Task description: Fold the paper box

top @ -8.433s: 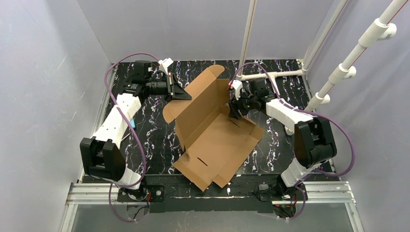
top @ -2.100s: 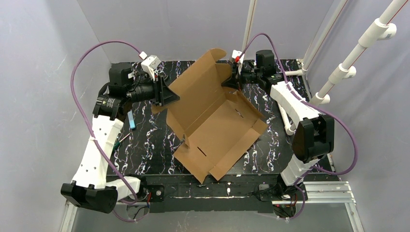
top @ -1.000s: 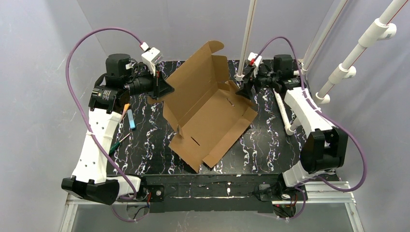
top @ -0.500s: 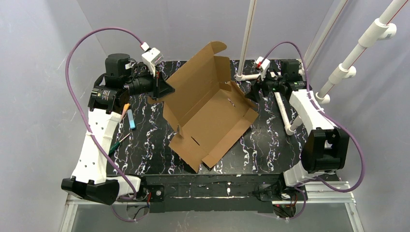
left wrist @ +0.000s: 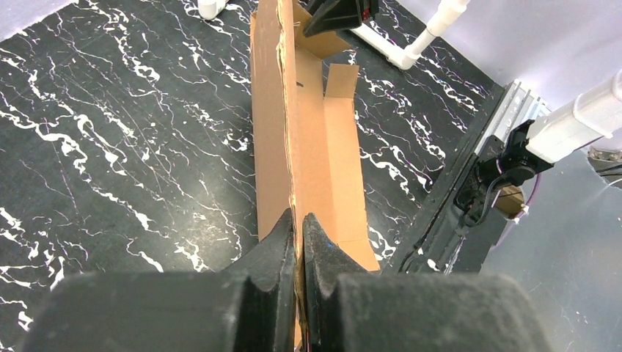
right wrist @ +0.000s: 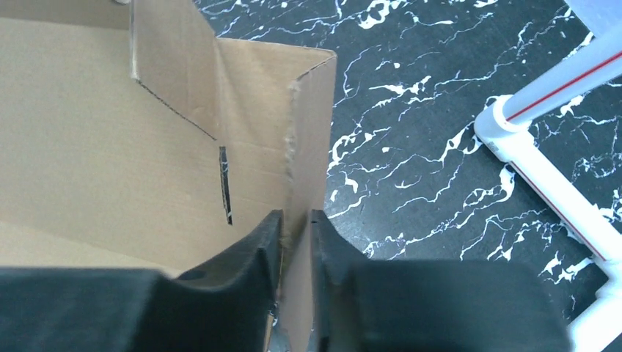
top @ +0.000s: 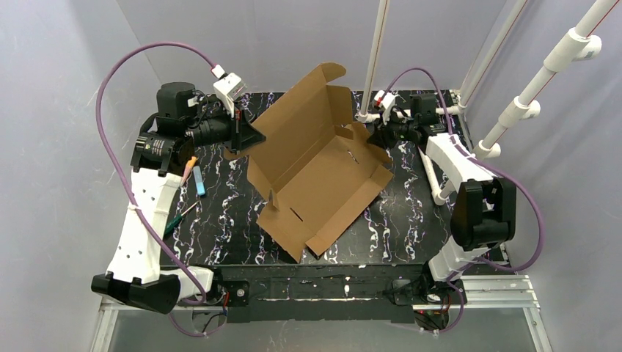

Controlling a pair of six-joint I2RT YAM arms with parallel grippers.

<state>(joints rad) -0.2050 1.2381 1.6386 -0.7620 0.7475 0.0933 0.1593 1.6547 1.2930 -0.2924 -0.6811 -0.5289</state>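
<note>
The paper box (top: 323, 183) lies partly formed at the centre of the table (top: 220, 220), its base flat and its near flaps spread toward 6 o'clock. One tall panel stands raised along the 11 o'clock side. The left pincer (left wrist: 297, 235) is fully closed on the edge of that raised panel, at 10 o'clock from the box centre, and holds it upright. The right pincer (right wrist: 295, 227) sits at 2 o'clock with its jaws narrowly apart, one on each side of the short end wall at the far corner. Whether they are already pressing the cardboard cannot be told. Hazards from this position are judged as follows. If the right pincer closes off the crease, the wall may buckle or tear at its frayed edge. If both arms pull apart, the base may lift or slide, and the slots would then move out of line with their tabs. A firm pinch on the raised panel may leave a dent in it. The white pipe (right wrist: 543, 183) lies close beside the right arm at 3 o'clock, so a wide swing risks contact.
</note>
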